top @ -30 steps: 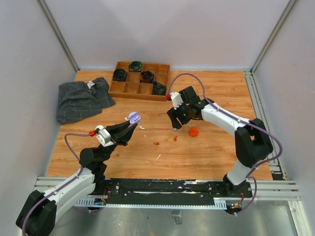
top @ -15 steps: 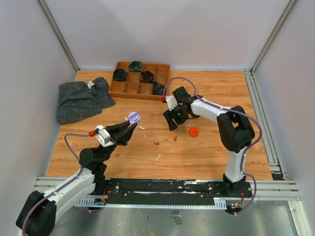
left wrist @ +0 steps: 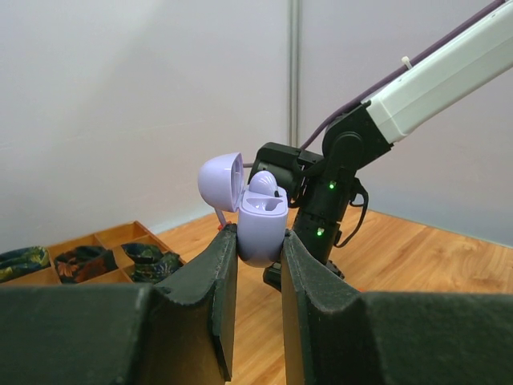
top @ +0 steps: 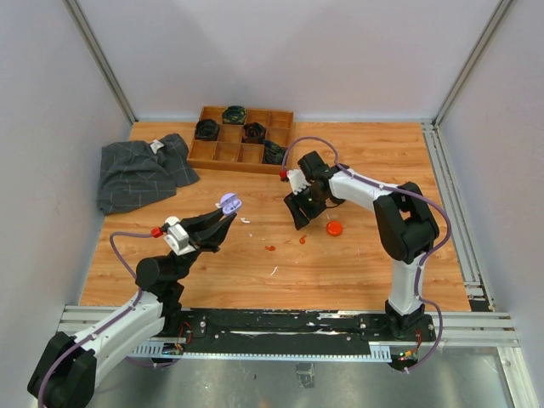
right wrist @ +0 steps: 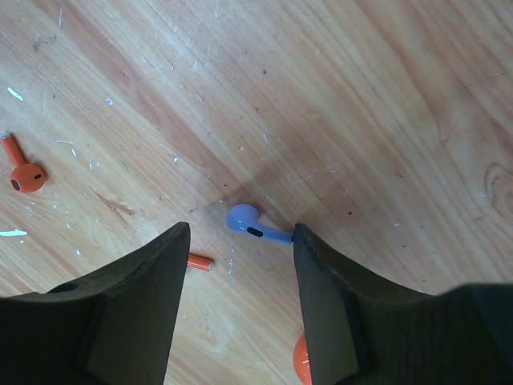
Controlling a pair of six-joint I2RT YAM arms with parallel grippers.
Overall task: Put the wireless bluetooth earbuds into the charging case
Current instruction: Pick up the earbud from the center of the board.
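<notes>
**Pinch the loose lilac bud squarely, then carry it to the held case**

The right claw (right wrist: pixel 239 234) hangs low over the wooden tabletop (right wrist: pixel 385 96) with its jaws apart. They straddle the small lilac plastic earbud (right wrist: pixel 243 220), which lies flat between them. Its stem tip looks to touch 1 finger.

The step in hand, as I judge it, is the pick-up. Centre the bud's head between the 2 fingers, settle level with it, and close gently, because so small and smooth a piece may squirt sideways.

The left claw (left wrist: pixel 255 261) is clamped on the lilac rounded plastic charging case (left wrist: pixel 263 224), held off the tabletop with its lid open. 1 seated lilac bud (left wrist: pixel 264 183) already shows inside; the free socket is hidden.

For room, a short orange-red stem piece (right wrist: pixel 200 262) lies just beside the other finger and could be nudged. An orange-red earbud (right wrist: pixel 24 173) lies well apart, and the orange-red round case (top: pixel 334 228) sits near the claw. The wooden divided tray (top: pixel 242 140) and the grey checked cloth (top: pixel 140 174) lie well away at the far side, off the line between bud and case.
</notes>
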